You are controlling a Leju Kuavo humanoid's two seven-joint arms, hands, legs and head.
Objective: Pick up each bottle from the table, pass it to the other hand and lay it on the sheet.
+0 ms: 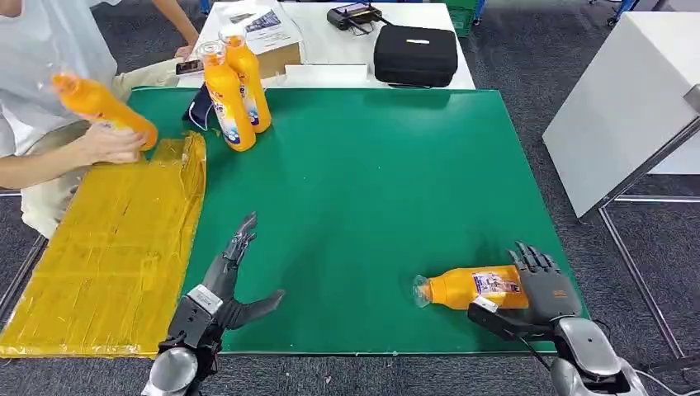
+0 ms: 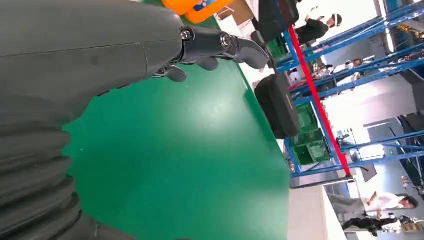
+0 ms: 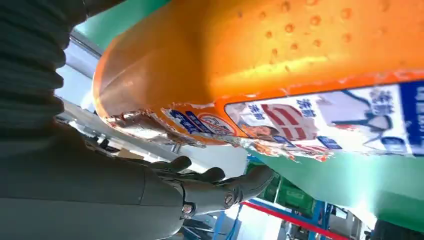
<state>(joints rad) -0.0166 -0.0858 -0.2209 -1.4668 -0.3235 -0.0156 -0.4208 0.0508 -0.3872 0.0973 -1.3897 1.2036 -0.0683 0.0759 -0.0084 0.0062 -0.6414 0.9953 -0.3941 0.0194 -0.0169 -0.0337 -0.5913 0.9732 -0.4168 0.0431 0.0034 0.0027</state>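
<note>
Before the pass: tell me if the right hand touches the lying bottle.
Cannot tell. In the head view the right hand sits around the orange bottle; no plain contact or gap.

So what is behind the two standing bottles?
Behind the two standing bottles are a cardboard box with papers on top and a dark blue thing at their base. The bottles cover part of both.

Grey carpet floor (image 1: 528, 58) (dark), white side table (image 1: 615, 107), blue racks (image 2: 320, 100).

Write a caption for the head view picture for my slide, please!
Right robot hand reaches the lying bottle on the green table; left robot hand waits open.
</note>
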